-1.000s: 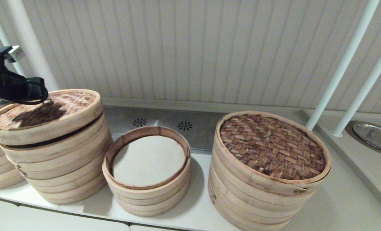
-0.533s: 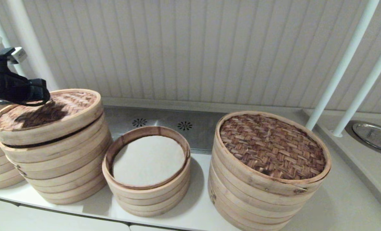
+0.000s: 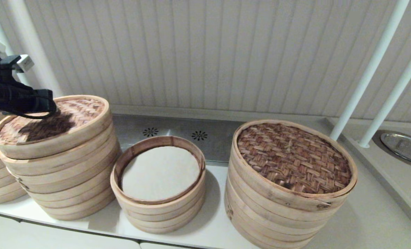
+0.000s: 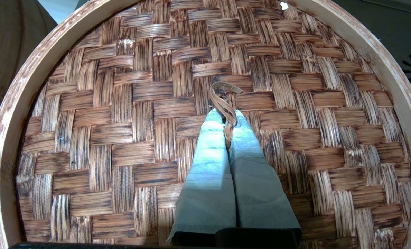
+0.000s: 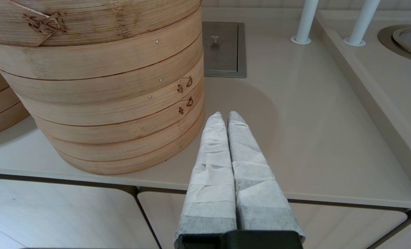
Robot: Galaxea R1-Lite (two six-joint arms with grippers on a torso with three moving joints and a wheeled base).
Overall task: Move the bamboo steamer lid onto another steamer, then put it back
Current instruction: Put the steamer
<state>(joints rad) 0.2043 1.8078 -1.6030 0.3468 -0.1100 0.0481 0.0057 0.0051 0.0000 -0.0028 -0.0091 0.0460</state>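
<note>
The left gripper (image 4: 226, 119) is clenched on the bamboo steamer lid's (image 3: 49, 126) loop handle (image 4: 223, 97). The lid lies flat, weave up, atop another steamer (image 3: 63, 173) at the tabletop's (image 3: 212, 224) left end. No writing shows.

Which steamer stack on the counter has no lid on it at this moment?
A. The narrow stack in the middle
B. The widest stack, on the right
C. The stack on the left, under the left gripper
A: the narrow middle stack is open at the top and shows a pale liner, while the bamboo steamer lid sits on the left stack with the left gripper shut on its loop handle.
</note>
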